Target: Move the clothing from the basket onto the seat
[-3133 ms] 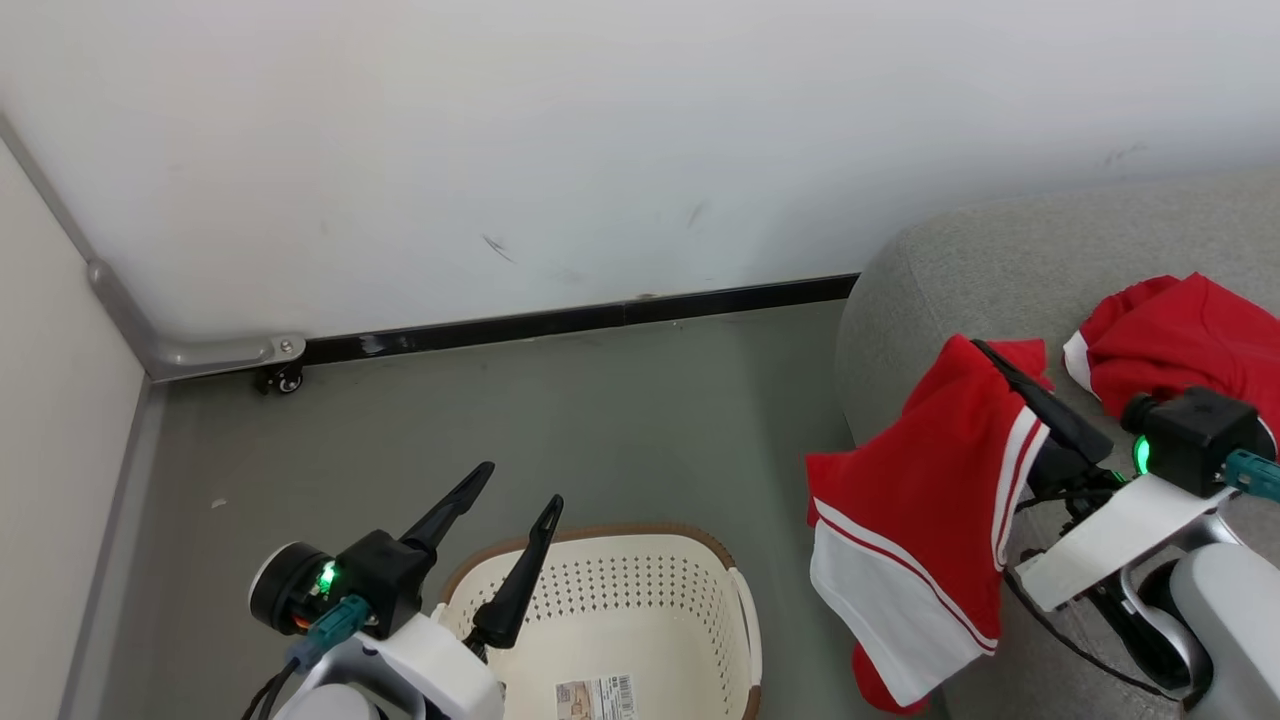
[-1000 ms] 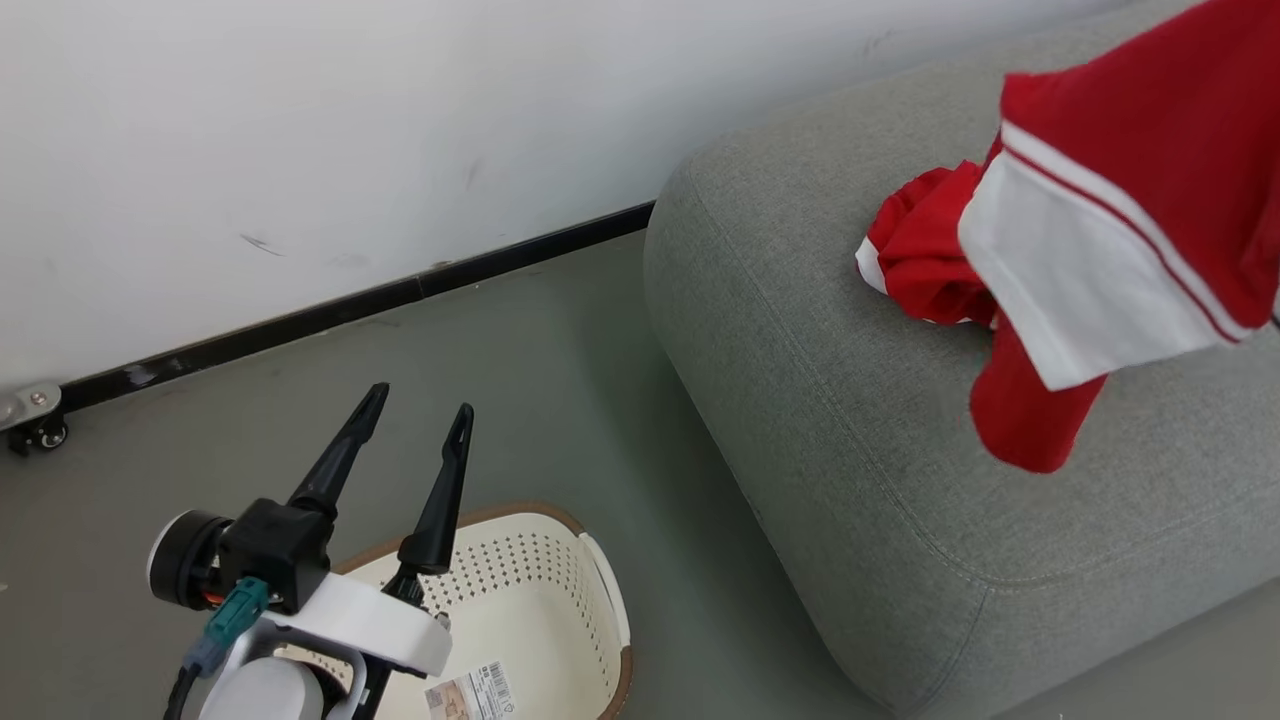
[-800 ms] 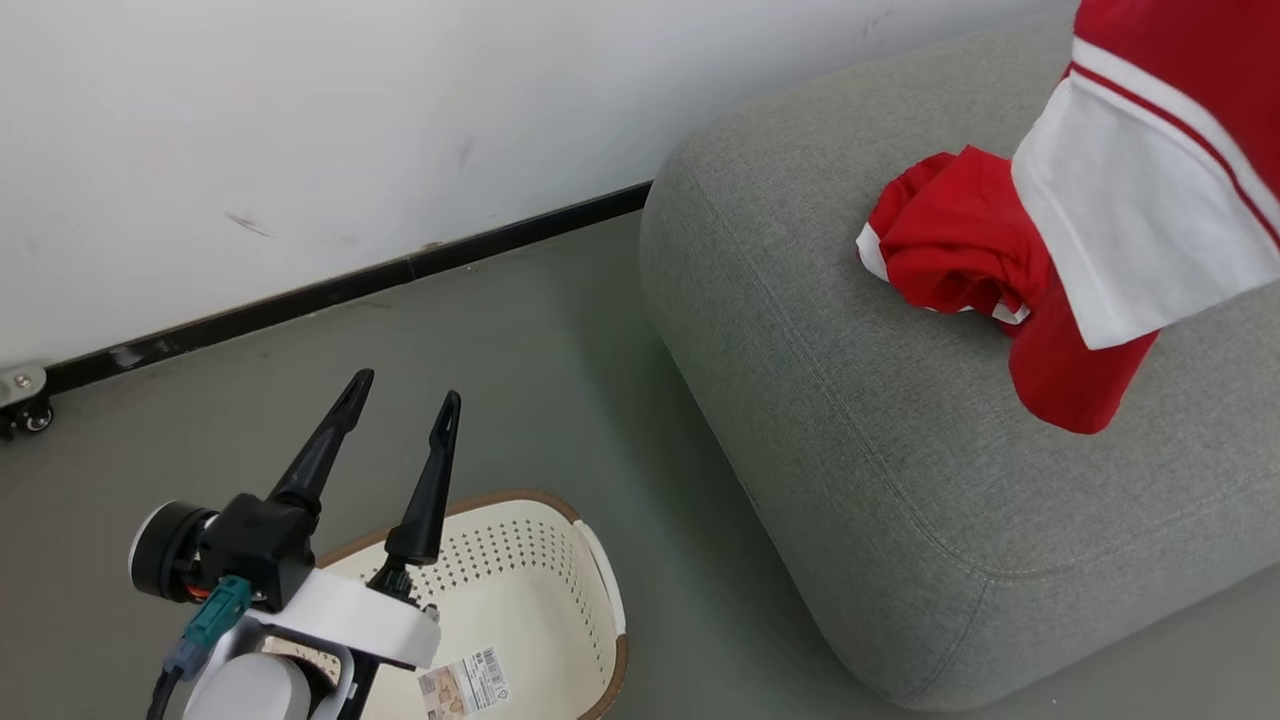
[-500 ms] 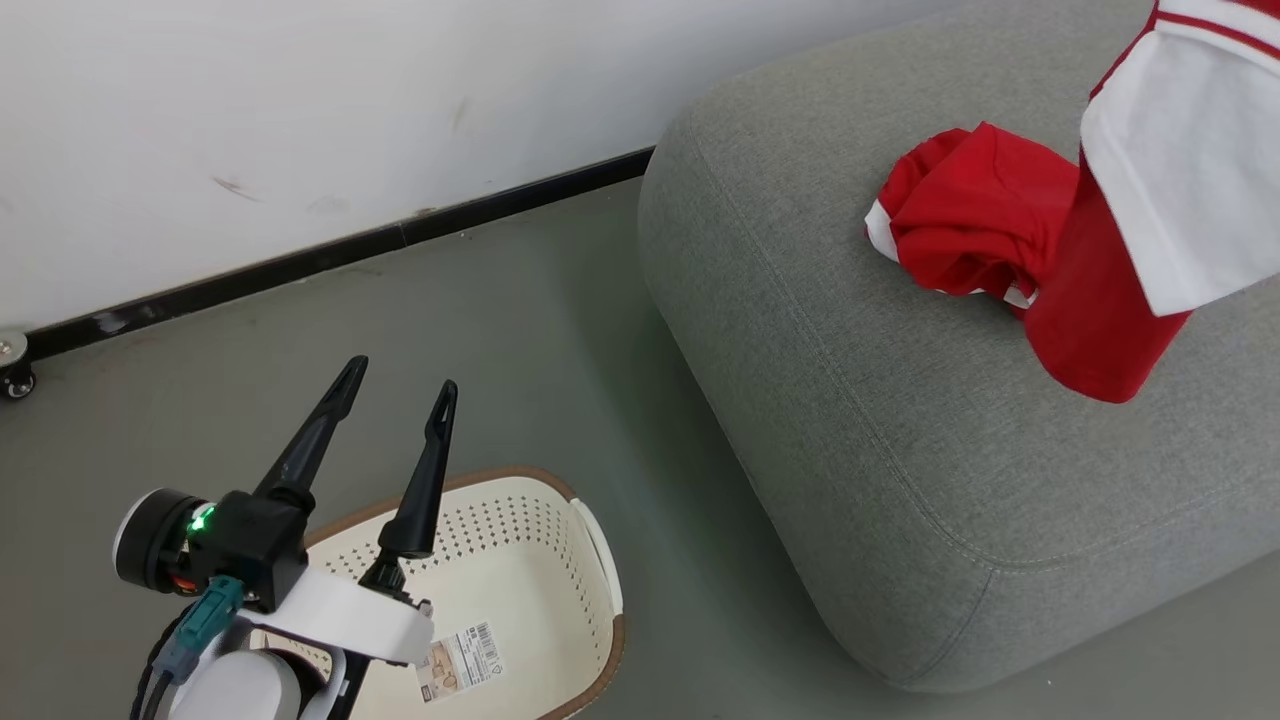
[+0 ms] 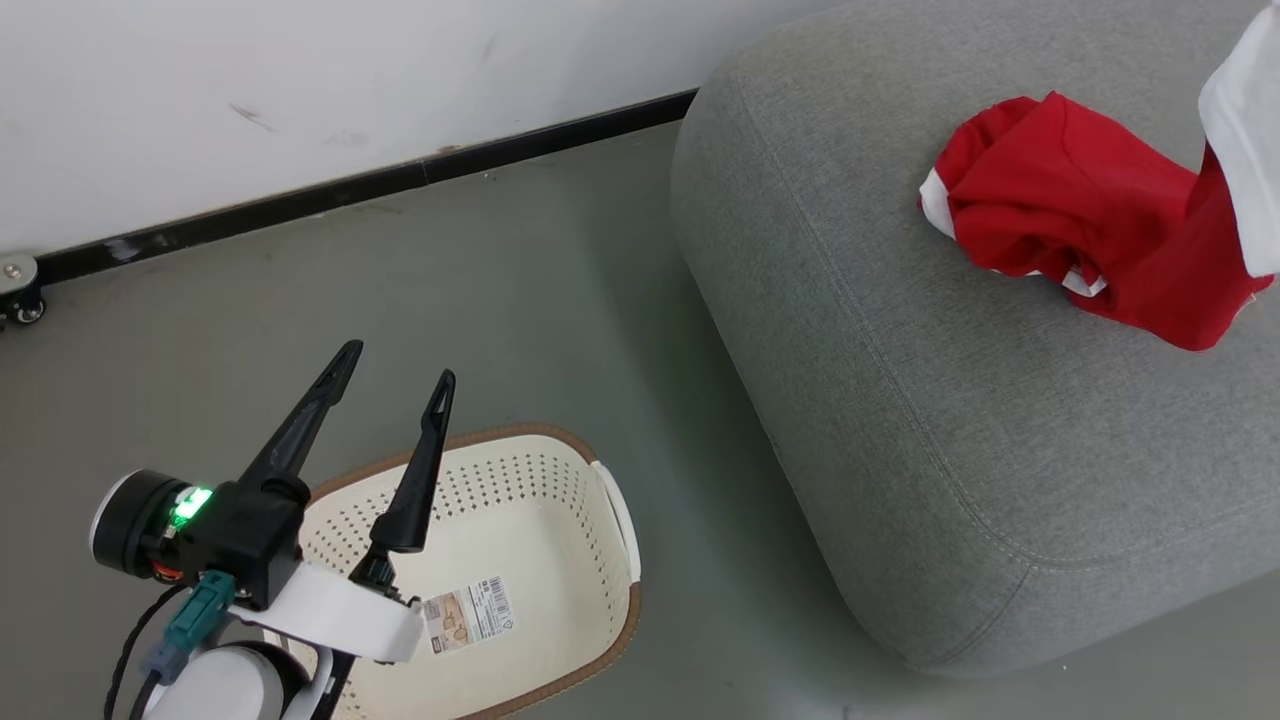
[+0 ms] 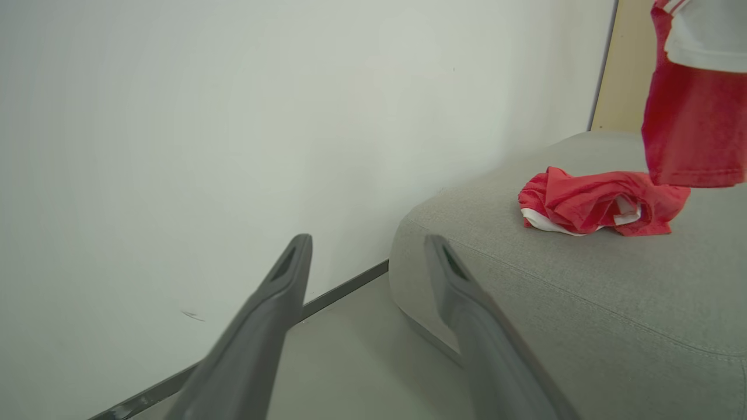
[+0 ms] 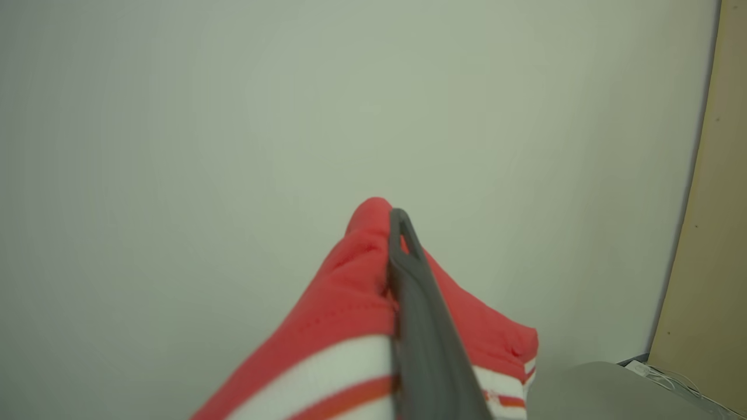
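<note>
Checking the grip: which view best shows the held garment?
Right wrist view: close up, the shut right gripper pinches the held garment. Head view catches its white panel; left wrist view, its lower part hanging over the seat.

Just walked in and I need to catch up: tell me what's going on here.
The robot is moving clothing from a basket to a seat. Its right gripper is shut on a red and white garment, which hangs over the grey seat and is not yet let go. Another red garment already lies crumpled on the seat. The left gripper is open and holds nothing, above the basket on the floor. No clothing shows in the part of the basket that is in sight.
</note>
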Motion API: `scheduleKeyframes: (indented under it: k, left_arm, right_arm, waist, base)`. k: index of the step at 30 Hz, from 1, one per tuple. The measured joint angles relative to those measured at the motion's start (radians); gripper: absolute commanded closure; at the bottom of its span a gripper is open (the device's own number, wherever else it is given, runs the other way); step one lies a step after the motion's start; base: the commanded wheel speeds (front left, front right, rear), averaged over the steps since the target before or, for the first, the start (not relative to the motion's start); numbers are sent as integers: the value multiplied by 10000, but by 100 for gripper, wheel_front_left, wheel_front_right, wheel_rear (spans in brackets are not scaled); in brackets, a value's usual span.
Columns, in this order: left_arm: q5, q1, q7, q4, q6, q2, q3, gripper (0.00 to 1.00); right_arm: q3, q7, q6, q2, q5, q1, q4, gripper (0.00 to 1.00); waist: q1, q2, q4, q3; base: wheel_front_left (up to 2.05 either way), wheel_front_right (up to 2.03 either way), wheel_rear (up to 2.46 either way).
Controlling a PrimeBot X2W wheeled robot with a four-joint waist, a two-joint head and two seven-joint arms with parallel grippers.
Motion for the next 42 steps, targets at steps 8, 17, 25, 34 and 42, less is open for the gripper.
scheduleKeyframes:
  k: [8, 17, 25, 34, 42]
  left_arm:
    - [84, -8, 397, -382, -17, 163, -128, 0]
    - [136, -61, 786, -732, -128, 286, -278, 0]
    - [148, -260, 1097, -1037, -224, 353, -391, 0]
    - [159, -468, 1281, -1254, -230, 387, -414, 0]
    - [174, -699, 1423, -1325, -236, 462, -408, 0]
  right_arm:
    - [-136, -334, 0, -29, -474, -196, 913, 100]
    - [-483, -652, 0, -48, -986, -536, 1944, 100]
    - [-729, -892, 0, 140, -1404, -457, 2978, 100]
    - [-840, -1168, 0, 138, -1975, 151, 4031, 100]
    - [-635, -1329, 0, 148, -2395, 359, 4638, 100]
  waist:
    - [0, 0, 323, 362]
    - [0, 0, 617, 812]
    - [0, 0, 780, 1257]
    - [0, 0, 850, 1767]
    - [0, 0, 838, 2103]
  base:
    - [0, 0, 0]
    - [0, 0, 0]
    - [0, 0, 0]
    - [0, 0, 0]
    - [0, 0, 0]
